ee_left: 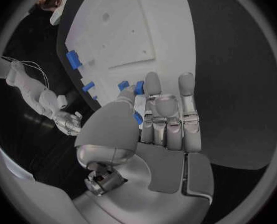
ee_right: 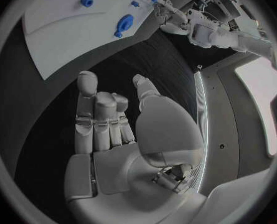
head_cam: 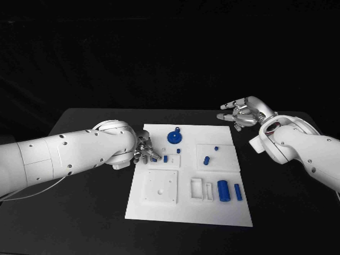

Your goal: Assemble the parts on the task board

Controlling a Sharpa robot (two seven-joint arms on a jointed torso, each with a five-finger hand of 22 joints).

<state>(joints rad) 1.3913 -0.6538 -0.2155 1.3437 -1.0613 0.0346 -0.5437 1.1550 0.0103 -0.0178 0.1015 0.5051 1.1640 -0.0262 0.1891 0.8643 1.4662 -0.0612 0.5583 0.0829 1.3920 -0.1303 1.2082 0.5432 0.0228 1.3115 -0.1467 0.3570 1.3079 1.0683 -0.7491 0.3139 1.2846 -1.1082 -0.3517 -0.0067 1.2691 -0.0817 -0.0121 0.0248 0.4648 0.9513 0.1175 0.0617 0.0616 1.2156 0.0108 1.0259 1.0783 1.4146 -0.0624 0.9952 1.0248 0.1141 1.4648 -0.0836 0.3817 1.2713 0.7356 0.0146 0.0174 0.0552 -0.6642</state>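
Black table (head_cam: 86, 212) | left hand (ee_left: 160, 119) pinches blue part (ee_left: 138, 88) | right hand (ee_right: 113, 129) empty

You are in a robot lab. A black table (head_cam: 86, 212) stands before a black backdrop (head_cam: 170, 53), and a white task board (head_cam: 189, 212) lies in the middle of the table, with small blue parts (head_cam: 223, 190) on it.

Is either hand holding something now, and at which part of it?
The left hand pinches a small blue part at its end over the task board. The right hand holds nothing.
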